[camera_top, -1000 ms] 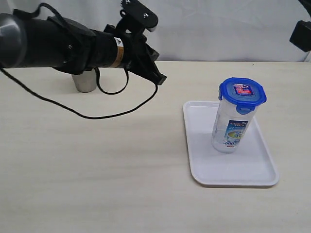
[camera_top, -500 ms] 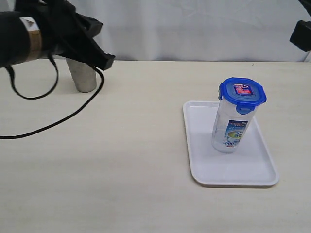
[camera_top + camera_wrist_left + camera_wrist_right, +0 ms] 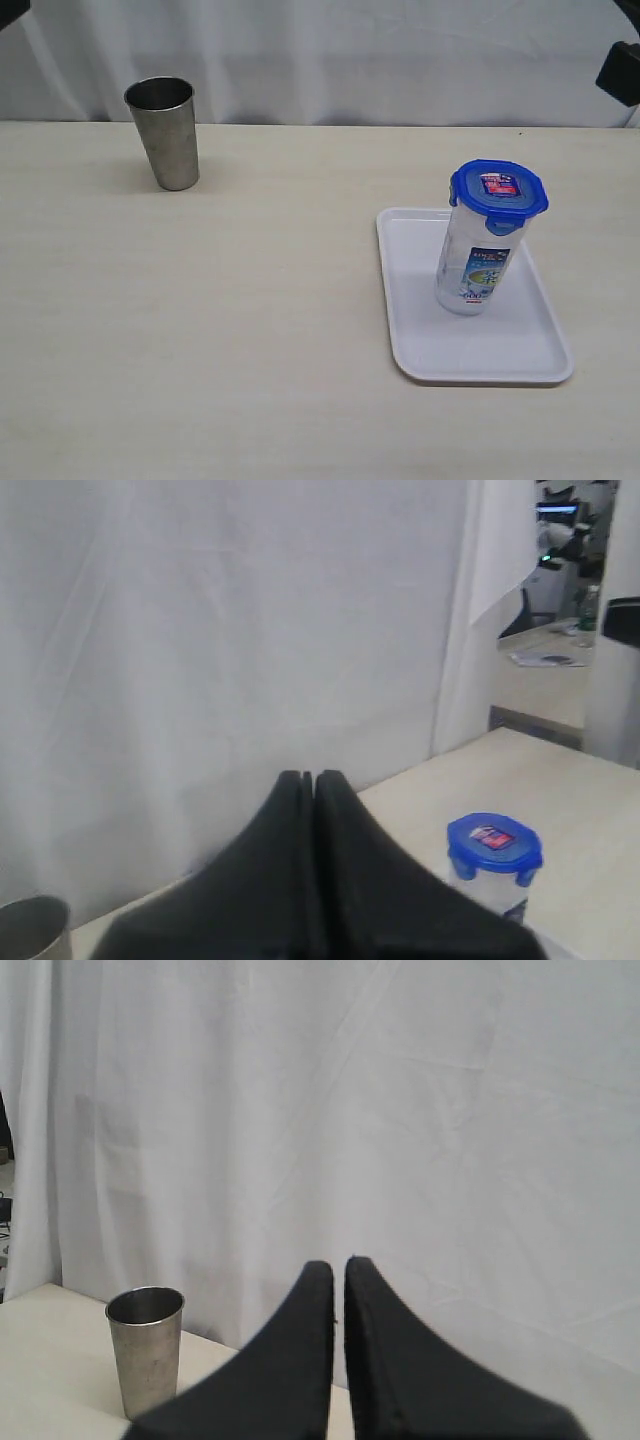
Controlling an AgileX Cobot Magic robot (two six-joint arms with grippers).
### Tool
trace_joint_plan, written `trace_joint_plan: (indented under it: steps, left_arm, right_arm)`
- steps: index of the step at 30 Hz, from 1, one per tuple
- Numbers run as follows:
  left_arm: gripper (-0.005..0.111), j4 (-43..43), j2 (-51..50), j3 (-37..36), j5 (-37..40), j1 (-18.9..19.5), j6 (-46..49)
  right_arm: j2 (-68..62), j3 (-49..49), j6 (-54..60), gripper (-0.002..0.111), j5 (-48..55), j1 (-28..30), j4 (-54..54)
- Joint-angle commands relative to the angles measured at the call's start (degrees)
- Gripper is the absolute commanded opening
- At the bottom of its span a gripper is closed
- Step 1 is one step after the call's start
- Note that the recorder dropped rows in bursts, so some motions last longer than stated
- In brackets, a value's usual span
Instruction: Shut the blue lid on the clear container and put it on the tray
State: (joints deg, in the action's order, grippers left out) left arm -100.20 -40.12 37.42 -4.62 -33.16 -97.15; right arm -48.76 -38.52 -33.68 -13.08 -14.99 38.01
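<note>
The clear container stands upright on the white tray, right of the table's middle. The blue lid sits flat on top of it, flaps down, its red-and-white sticker facing up. In the left wrist view the lid and the container's top show well beyond my left gripper, which is shut and holds nothing. My right gripper is raised, its fingers together with only a thin slit between them, nothing held. Neither gripper's fingers show in the exterior view.
A grey steel tumbler stands upright at the table's back left; it also shows as the tumbler in the right wrist view. A white curtain hangs behind the table. A black part of the right arm sits at the upper right edge.
The left arm has swung left, away from the table's middle, and all but left the exterior view, uncovering the tumbler. Container, lid and tray have not moved.
</note>
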Motion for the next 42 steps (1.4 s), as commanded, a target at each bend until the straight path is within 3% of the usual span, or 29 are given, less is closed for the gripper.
trace_joint_plan:
  steps: [1, 14, 16, 19, 21, 24, 28, 30, 34, 39, 42]
  left_arm:
    - [0.0, 0.26, 2.54, -0.26, -3.09, 0.16, -0.58]
    - [0.0, 0.26, 2.81, -0.26, -3.98, 0.16, -0.83]
    - [0.0, 4.77, 2.81, -0.26, -4.5, 0.16, -0.94]
    - [0.0, 19.75, 2.81, -0.35, -4.11, 0.16, 2.71]
    - [0.0, 36.57, 2.9, -0.85, -2.97, 0.16, 16.73]
    - [0.0, 65.44, 2.9, -2.58, -3.06, 0.16, 50.51]
    - [0.0, 100.85, 3.75, -7.52, -4.39, 0.16, 86.99]
    - [0.0, 103.61, 4.83, -11.48, -7.28, 0.16, 96.09]
    - [0.0, 100.2, 9.7, -20.24, -12.88, 1.51, 99.8]
    - [0.0, 100.2, 24.85, -33.07, -13.67, 11.75, 100.35]
    - [0.0, 100.2, 36.2, -36.82, -7.36, 15.77, 100.13]
  right_arm:
    - [-0.05, 0.27, -0.2, 0.004, -0.26, 0.31, 0.11]
    - [-0.05, 0.27, -0.2, 0.004, -0.26, 0.31, 0.11]
    - [-0.05, 0.27, -0.2, 0.004, -0.26, 0.31, 0.11]
    - [-0.05, 0.27, -0.2, 0.004, -0.26, 0.31, 0.11]
    - [-0.05, 0.27, -0.2, 0.004, -0.26, 0.31, 0.11]
    - [-0.05, 0.27, -0.2, 0.004, -0.26, 0.31, 0.11]
    - [-0.05, 0.27, -0.2, 0.004, -0.26, 0.31, 0.11]
    - [-0.05, 0.27, -0.2, 0.004, -0.26, 0.31, 0.11]
    - [-0.05, 0.27, -0.2, 0.004, -0.26, 0.31, 0.11]
    - [-0.05, 0.27, -0.2, 0.004, -0.26, 0.31, 0.11]
    - [-0.05, 0.27, -0.2, 0.004, -0.26, 0.31, 0.11]
